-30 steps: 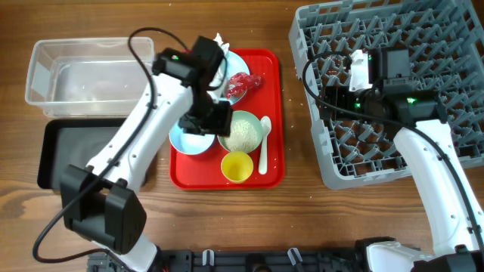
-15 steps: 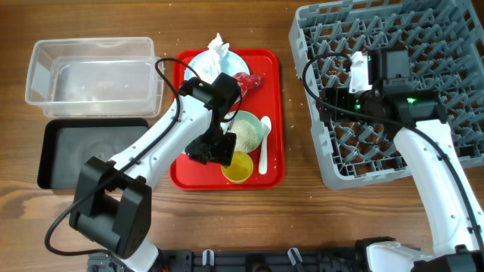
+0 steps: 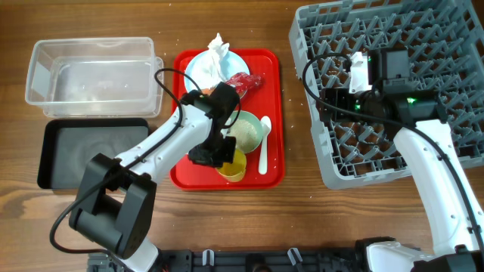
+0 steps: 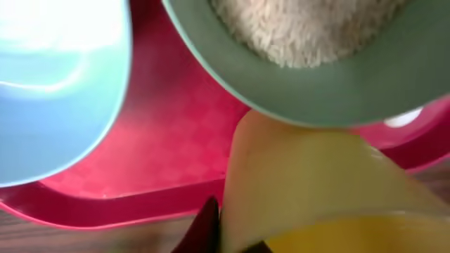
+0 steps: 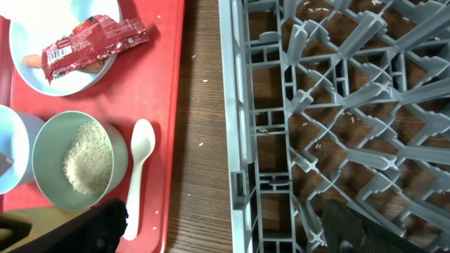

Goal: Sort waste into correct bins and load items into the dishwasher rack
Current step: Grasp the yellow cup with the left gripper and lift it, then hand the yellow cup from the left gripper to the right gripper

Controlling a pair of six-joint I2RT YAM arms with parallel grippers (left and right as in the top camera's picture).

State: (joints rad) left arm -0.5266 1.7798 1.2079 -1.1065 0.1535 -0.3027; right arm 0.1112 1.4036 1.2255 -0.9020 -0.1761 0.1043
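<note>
My left gripper [image 3: 219,157] is shut on the wall of the small yellow cup [image 3: 233,166] at the front of the red tray. In the left wrist view one dark finger [image 4: 208,223] presses the cup [image 4: 316,176] from outside. Beside it stand the pale green bowl [image 3: 249,128] of rice and the pale blue bowl [image 4: 56,91], which my arm covers from overhead. The white spoon [image 3: 264,143] lies to the right. The blue plate [image 3: 200,66] holds a tissue [image 3: 218,47] and a red wrapper [image 3: 243,81]. My right gripper [image 5: 228,225] hangs open over the left edge of the dishwasher rack [image 3: 423,45].
The flat red serving tray [image 3: 274,172] lies mid-table. A clear tub [image 3: 91,75] stands at the back left, with a black tray [image 3: 76,151] in front of it. A strip of bare wood [image 5: 200,105] with loose rice grains separates the tray from the rack.
My left gripper has moved from the bowls toward the tray's front and has shut on the yellow cup. The right arm has stayed still.
</note>
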